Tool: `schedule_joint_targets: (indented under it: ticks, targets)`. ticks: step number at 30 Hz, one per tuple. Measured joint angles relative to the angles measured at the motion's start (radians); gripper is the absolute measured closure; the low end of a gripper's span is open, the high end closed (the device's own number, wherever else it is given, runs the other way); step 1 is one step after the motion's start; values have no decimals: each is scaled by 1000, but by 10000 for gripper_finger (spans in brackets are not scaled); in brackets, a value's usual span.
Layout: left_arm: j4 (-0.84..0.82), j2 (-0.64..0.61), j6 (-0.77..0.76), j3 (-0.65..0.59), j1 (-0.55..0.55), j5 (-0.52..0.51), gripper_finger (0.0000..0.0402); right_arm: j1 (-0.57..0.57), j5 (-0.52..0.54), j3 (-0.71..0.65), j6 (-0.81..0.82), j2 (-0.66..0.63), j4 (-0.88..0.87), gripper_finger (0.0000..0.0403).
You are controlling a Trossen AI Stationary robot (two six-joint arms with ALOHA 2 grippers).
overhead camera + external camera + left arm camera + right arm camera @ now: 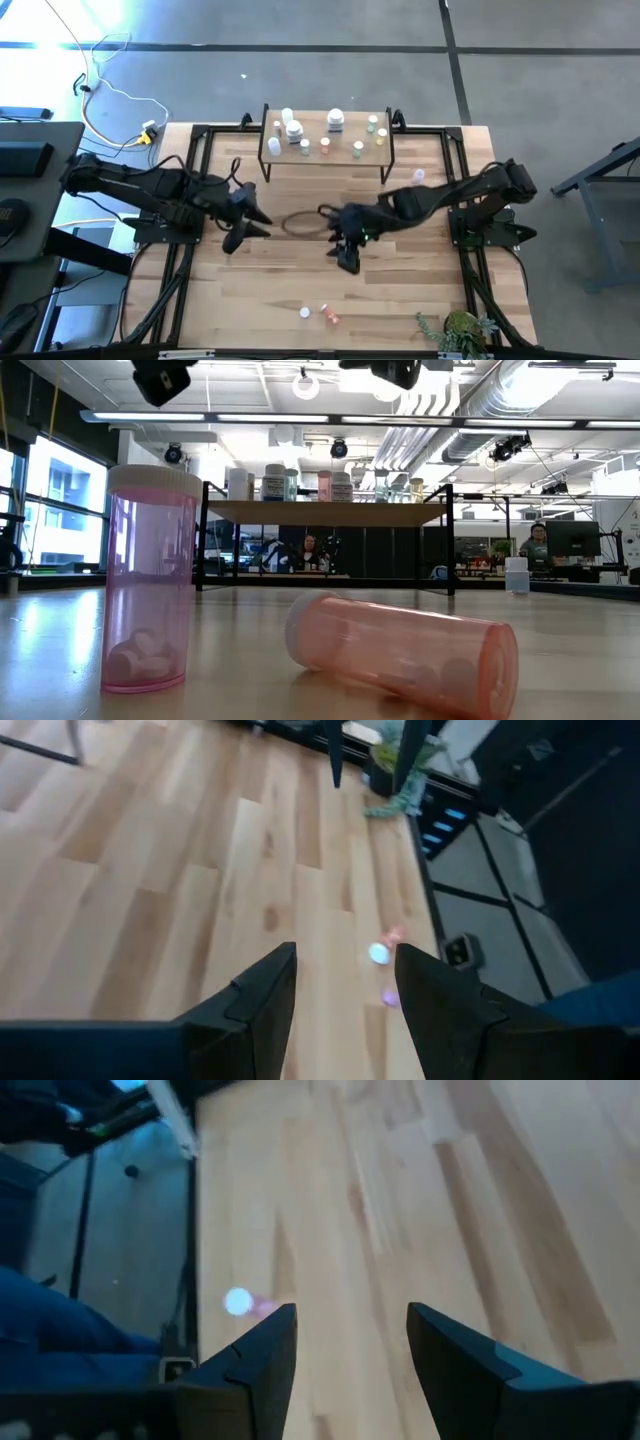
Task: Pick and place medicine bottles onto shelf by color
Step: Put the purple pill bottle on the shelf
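Pink bottles [318, 314] near the tabletop's [250, 290] front edge remain; most stand on the shelf [326, 150]. Both tools, left [238, 228] and right [343, 250], spread, empty.

upright bottle [150, 580]: translucent pink, white cap, white pills inside
lying bottle [405, 652]: translucent salmon-pink, pale cap
shelf [327, 146]: light wood top, thin black legs
bottles on the shelf [293, 131]: mostly white, some green, one orange (small in the high view)
table [270, 280]: pale wood planks, black frame
arms [150, 190]: dark, near black
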Motion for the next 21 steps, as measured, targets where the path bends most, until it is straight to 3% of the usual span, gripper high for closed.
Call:
schedule_joint_targets:
  ticks: [8, 21]
  targets:
    - [-4, 1, -29, 0, -71, 0, 241, 113, 60, 0, 40, 78, 149, 198]
    - [-28, 1, -49, 0, -122, -45, 241, 187, 75, 0, -187, 242, 367, 185]
